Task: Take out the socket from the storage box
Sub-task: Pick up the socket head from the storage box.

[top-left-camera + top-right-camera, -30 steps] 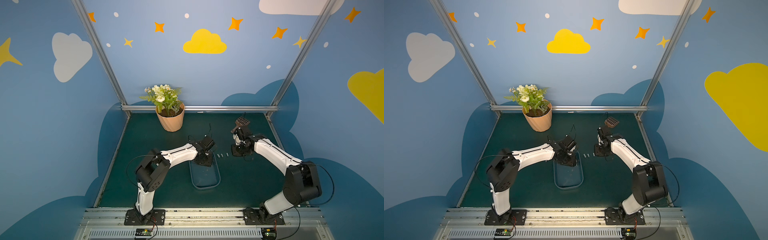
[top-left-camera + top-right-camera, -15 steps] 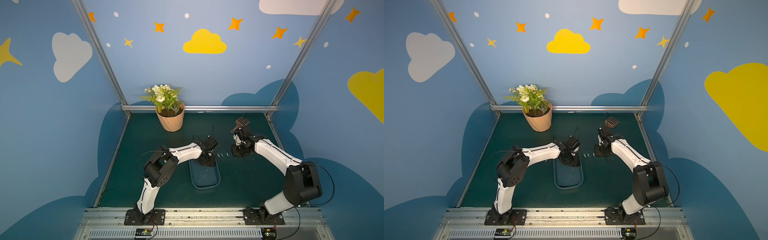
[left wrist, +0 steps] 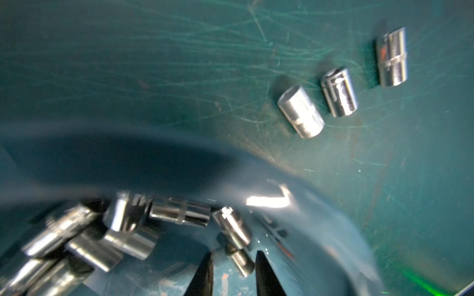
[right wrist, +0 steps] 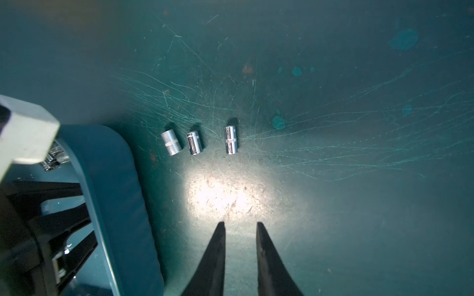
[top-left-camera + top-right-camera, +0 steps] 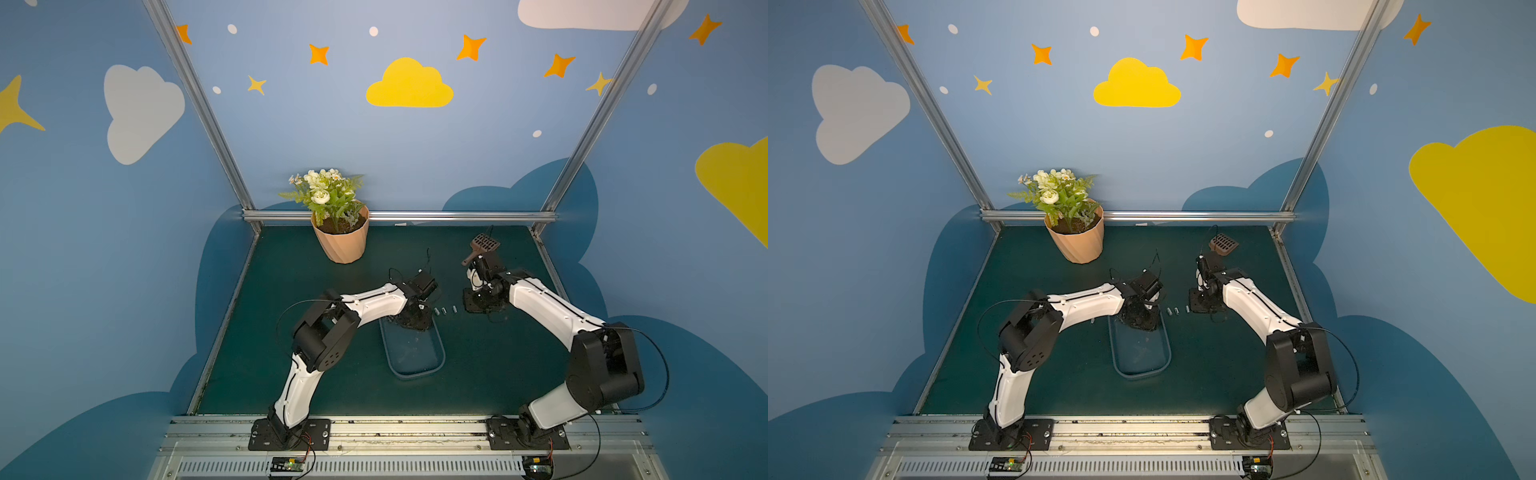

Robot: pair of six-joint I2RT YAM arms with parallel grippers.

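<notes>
A peach flowerpot (image 5: 340, 245) is standing toward the left at the back of the green mat (image 5: 257, 353). The left claw (image 5: 409, 322) is reaching down into the far end of the storage box (image 5: 417, 374), which is lying in the middle of the mat. In the left wrist view its two fingers (image 3: 205, 271) are standing narrowly parted around one small chrome socket (image 3: 239, 258) on the box floor. A sliver of gap is showing on one side, so whether they are pinching it is unclear. More sockets (image 3: 123, 230) are lying heaped in the same end of the box, blurred. Just right of the box, three loose sockets (image 5: 445, 310) are lying in a short row on the mat, apart from one another. Further right, the right claw (image 4: 239, 226) is hanging over bare mat near that row. Its fingers are slightly parted, holding nothing and touching nothing.
</notes>
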